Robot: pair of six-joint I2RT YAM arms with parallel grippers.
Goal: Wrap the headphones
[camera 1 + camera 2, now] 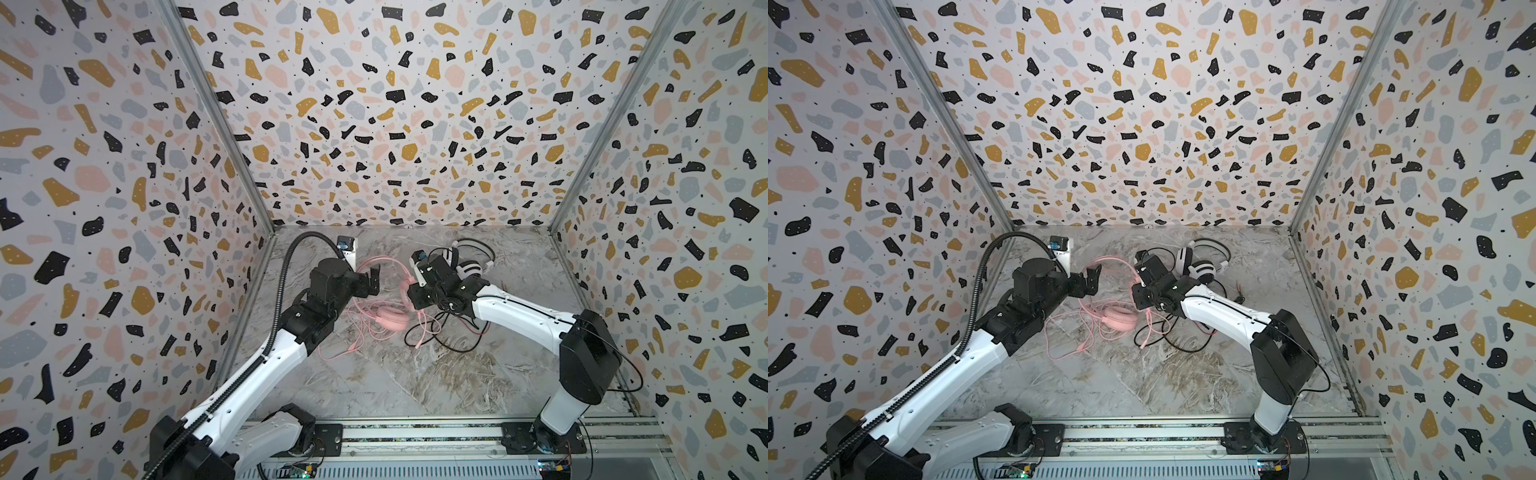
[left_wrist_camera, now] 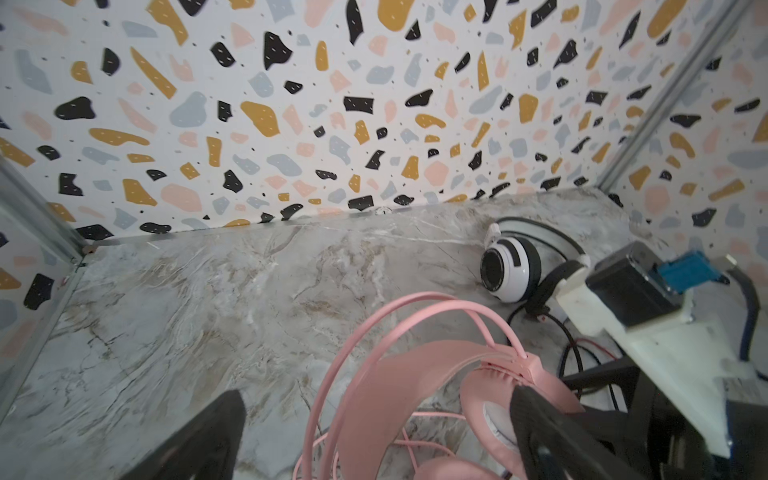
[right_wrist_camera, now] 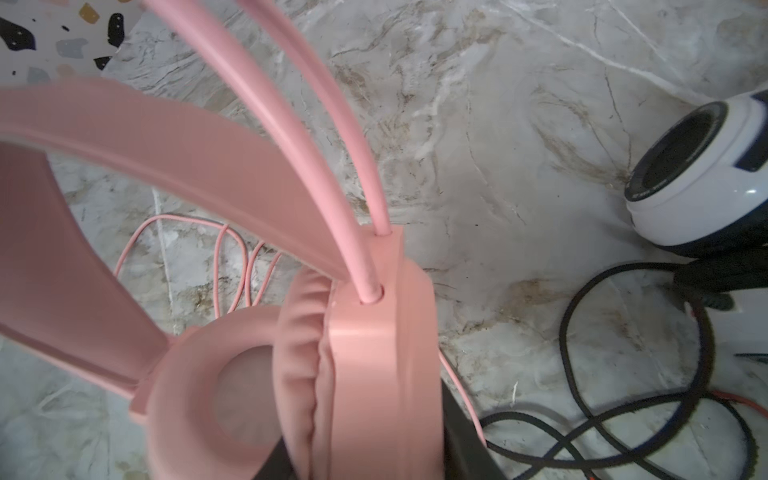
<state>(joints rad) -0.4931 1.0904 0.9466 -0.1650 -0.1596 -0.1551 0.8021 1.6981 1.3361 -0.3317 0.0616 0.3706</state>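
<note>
The pink headphones point(image 1: 388, 320) lie mid-table with one ear cup flat and the headband point(image 2: 374, 374) arching up. My right gripper point(image 3: 374, 449) is shut on the raised pink ear cup point(image 3: 374, 353), also seen in both top views point(image 1: 1136, 297). My left gripper point(image 2: 374, 436) is open, and the pink band is not yet between its fingers point(image 2: 199, 440); in a top view the left gripper point(image 1: 374, 280) sits just left of the band. The white headphones point(image 1: 465, 266) with black stripes rest behind the right gripper. Their black-and-red cable point(image 1: 453, 336) sprawls loose, and the pink cable point(image 1: 340, 349) lies in loose loops.
Terrazzo-patterned walls close in the marble table point(image 1: 415, 386) on three sides. The black cable loops point(image 3: 623, 415) lie right beside the held ear cup. A metal rail point(image 1: 415, 436) with the arm bases runs along the front edge.
</note>
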